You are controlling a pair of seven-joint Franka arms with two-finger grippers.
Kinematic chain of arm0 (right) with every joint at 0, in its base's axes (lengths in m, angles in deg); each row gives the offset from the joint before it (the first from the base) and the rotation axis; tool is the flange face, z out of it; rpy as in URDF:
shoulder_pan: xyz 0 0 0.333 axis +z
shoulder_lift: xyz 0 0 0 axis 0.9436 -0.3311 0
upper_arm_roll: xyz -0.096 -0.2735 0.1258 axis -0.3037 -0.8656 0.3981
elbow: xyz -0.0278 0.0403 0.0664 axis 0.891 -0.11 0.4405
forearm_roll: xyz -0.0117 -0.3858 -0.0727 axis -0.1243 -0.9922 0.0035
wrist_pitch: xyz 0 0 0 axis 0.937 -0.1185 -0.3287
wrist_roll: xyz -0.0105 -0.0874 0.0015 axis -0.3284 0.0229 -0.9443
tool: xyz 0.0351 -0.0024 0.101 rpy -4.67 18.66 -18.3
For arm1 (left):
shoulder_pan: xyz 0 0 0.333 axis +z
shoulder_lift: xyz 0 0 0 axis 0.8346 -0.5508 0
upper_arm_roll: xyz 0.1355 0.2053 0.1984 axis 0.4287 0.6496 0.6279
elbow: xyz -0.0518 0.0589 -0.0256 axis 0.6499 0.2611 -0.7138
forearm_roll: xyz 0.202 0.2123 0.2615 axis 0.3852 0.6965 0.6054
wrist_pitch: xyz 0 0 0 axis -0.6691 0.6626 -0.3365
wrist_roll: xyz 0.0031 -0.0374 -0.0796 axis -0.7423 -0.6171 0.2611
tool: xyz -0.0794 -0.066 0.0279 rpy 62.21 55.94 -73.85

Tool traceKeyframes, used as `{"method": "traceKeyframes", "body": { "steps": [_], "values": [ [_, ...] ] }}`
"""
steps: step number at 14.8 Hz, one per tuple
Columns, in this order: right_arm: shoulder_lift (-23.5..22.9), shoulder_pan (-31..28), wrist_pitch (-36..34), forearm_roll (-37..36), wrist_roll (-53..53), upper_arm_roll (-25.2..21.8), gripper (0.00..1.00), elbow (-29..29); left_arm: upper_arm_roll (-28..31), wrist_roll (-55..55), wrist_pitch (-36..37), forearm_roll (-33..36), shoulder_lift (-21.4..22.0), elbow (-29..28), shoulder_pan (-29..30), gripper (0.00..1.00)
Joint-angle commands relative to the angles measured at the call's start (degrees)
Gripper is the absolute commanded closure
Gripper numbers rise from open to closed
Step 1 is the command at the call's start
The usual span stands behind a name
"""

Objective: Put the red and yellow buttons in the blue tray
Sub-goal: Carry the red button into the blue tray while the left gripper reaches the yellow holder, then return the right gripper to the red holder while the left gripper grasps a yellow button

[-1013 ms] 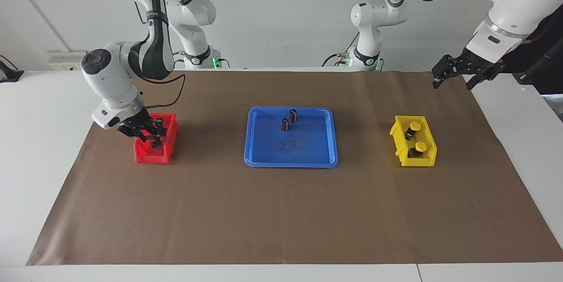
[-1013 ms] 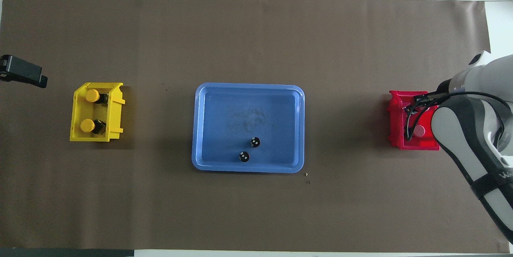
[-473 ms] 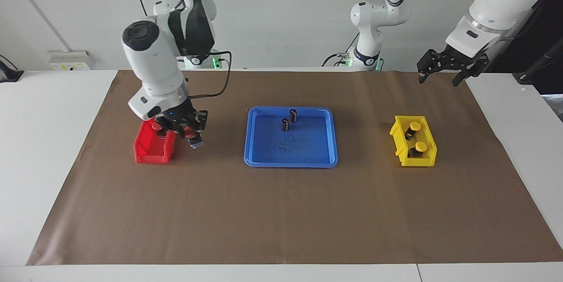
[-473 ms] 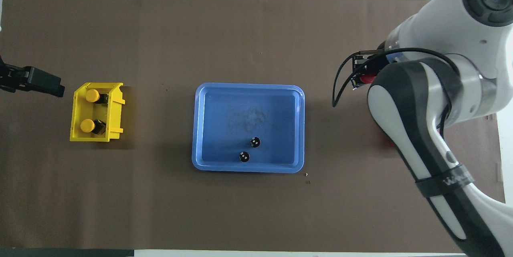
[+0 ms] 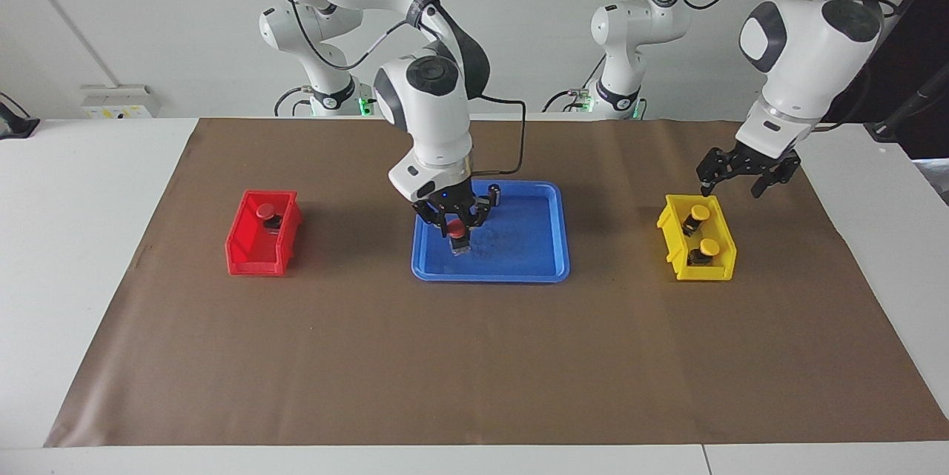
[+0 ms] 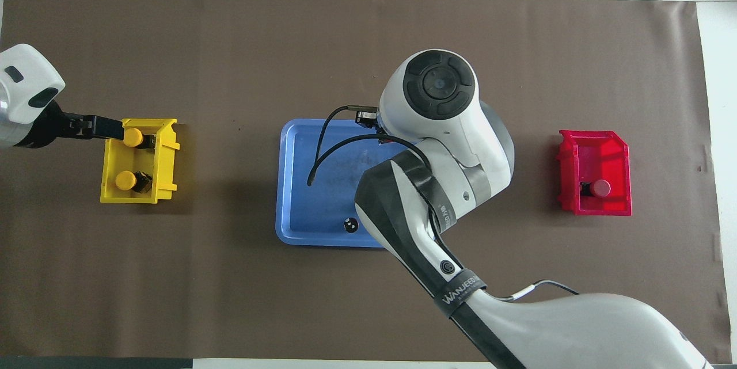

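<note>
Plain white room, white desk, brown mat.
You've got a bare white wall (image 5: 504,30) up top, a white desk (image 5: 89,253) with a brown paper sheet (image 5: 474,364) covering most of it, and a small white socket box (image 5: 118,101) where wall meets desk. Lighting's even.

Blue tray (image 5: 545,267) (image 6: 296,185): flat rect., rounded corners, low rim, mid-table on brown paper, long side across the table.

Red-cap button A (image 5: 457,232): dark blocky body, cap up, pinched in right gripper (image 5: 457,226), low over tray interior, toward right arm's end; can't tell if it touches the floor. Hidden by the arm in overhead view.

Red-cap button B (image 5: 265,213) (image 6: 599,187): lying in red bin (image 5: 245,256) (image 6: 567,167), near right arm's end.

Yellow-cap buttons, both in yellow bin (image 5: 671,230) (image 6: 167,153), left arm's end, tilted, dark bodies showing: one nearer robots (image 5: 698,212) (image 6: 118,180), one farther (image 5: 709,246) (image 6: 132,137).
</note>
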Motion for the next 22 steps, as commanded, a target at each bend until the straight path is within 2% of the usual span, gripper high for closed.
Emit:
{"method": "traceKeyframes", "body": {
  "steps": [1, 4, 7, 10, 11, 14, 16, 18, 21, 22],
  "values": [
    [-1.9, 1.4, 0.8, -0.5, -3.2, -0.3, 0.81, 0.6, -0.1, 2.3, -6.7, -0.7, -3.5, -1.5, 0.8, 0.15],
    [-1.5, 2.6, 2.2, -0.5, -3.3, -0.3, 0.80, -2.5, -0.1, 3.0, -9.0, -0.6, -5.7, -2.0, 2.7, 0.23],
    [-1.4, 2.5, 4.5, -1.9, -3.3, -0.3, 0.77, -5.1, -0.2, 3.1, -14.2, -0.6, -6.2, -5.3, 2.8, 0.23],
    [-1.0, 2.5, 5.1, -3.8, -3.3, -0.3, 0.73, -6.7, -0.1, 2.9, -15.3, -0.7, -6.4, -6.7, 2.8, 0.23],
    [-1.0, 2.5, 5.1, -3.8, -3.3, -0.3, 0.59, -6.6, -0.1, 2.8, -15.5, -0.7, -6.4, -6.8, 2.8, 0.23],
    [-1.1, 2.1, 3.7, -3.9, -2.8, -0.5, 0.00, -4.5, -0.2, 2.5, -15.7, -0.7, -6.8, -6.9, 2.7, 0.25],
    [-0.8, 0.5, -2.5, -5.1, -1.9, -0.9, 0.00, 0.1, -0.2, 2.5, -17.0, -0.7, -7.6, -7.4, 2.4, 0.25],
    [4.6, -4.2, -7.7, -5.6, 5.8, -0.8, 0.00, -0.4, -0.2, 2.3, -19.3, -0.7, -7.7, -9.3, 2.3, 0.25],
    [15.5, -13.8, -11.5, -4.6, 16.2, -0.6, 0.00, -9.7, -0.2, 2.2, -20.4, -0.7, -7.8, -10.1, 2.1, 0.26],
    [18.8, -16.3, -11.2, -3.7, 21.9, -0.6, 0.00, -13.7, -0.2, 1.9, -20.3, -0.7, -7.8, -10.2, 2.1, 0.34]
  ]
}}
